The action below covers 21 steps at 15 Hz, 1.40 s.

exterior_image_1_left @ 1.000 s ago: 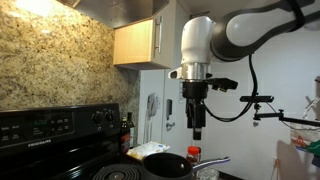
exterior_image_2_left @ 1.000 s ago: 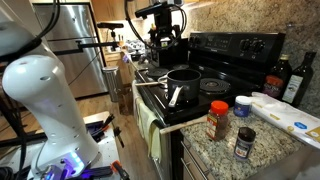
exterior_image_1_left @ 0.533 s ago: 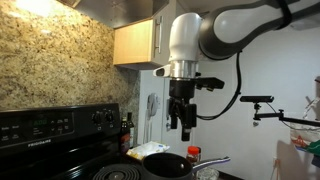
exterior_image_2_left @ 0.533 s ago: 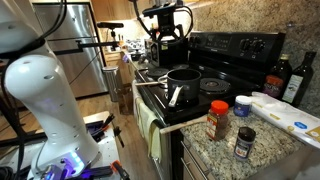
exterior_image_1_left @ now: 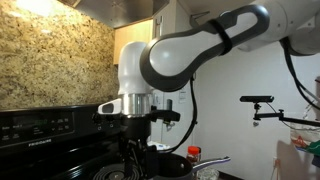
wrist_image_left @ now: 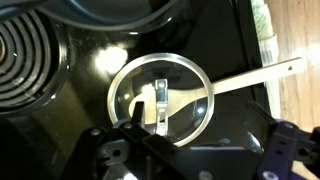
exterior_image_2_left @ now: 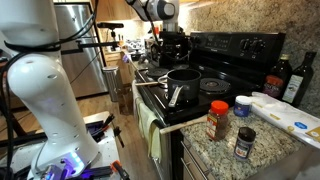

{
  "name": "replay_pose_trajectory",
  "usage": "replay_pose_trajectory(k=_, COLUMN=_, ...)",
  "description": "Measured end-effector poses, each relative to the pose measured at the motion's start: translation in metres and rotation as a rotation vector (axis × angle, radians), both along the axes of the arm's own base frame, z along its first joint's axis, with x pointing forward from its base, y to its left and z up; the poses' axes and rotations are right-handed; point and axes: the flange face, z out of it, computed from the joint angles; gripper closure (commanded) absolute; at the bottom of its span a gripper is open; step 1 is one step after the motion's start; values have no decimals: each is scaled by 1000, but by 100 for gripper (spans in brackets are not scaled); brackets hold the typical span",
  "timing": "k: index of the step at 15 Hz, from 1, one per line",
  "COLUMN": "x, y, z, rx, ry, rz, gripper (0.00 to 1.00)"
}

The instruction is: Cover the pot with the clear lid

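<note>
The clear lid (wrist_image_left: 160,95) lies flat on the black stovetop in the wrist view, right under the camera, with its thin metal rim and a small metal grip at its centre. My gripper (wrist_image_left: 190,150) hangs above it, empty, with the dark fingers spread wide apart. The black pot (exterior_image_2_left: 183,80) stands uncovered on a front burner, its silver handle (exterior_image_2_left: 175,97) pointing off the stove's front. It also shows in an exterior view (exterior_image_1_left: 170,165). My gripper (exterior_image_1_left: 135,155) is low over the stove beside the pot, behind it in an exterior view (exterior_image_2_left: 172,45).
A coil burner (wrist_image_left: 25,60) lies next to the lid. The long handle of a wooden spoon runs out from under the lid. Spice jars (exterior_image_2_left: 218,120) and bottles (exterior_image_2_left: 300,75) stand on the counter. A cabinet (exterior_image_1_left: 135,42) and range hood hang above.
The arm has swung across the stove and come down low. The gripper went from high above the pot to just over the stovetop beside it.
</note>
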Motion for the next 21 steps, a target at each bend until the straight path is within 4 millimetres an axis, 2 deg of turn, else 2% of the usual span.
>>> replay_pose_trajectory(k=3, x=13, y=15, z=-33, rx=22, ry=44, rz=151, gripper=0)
replay_pose_trajectory(k=5, x=18, y=19, z=-49, rx=28, ry=69, rz=193, gripper=0)
replay_pose_trajectory(k=12, x=19, y=22, z=-54, rx=36, ry=61, rz=193, gripper=0)
replay_pose_trajectory(k=14, x=21, y=27, z=-69, rx=64, ry=63, rz=193, gripper=0)
replay_pose_trajectory(k=18, x=28, y=34, z=-111, rx=98, ry=57, rz=187, gripper=0)
replay_pose_trajectory(k=21, x=32, y=37, z=-125, rx=115, ry=37, rz=183, gripper=0)
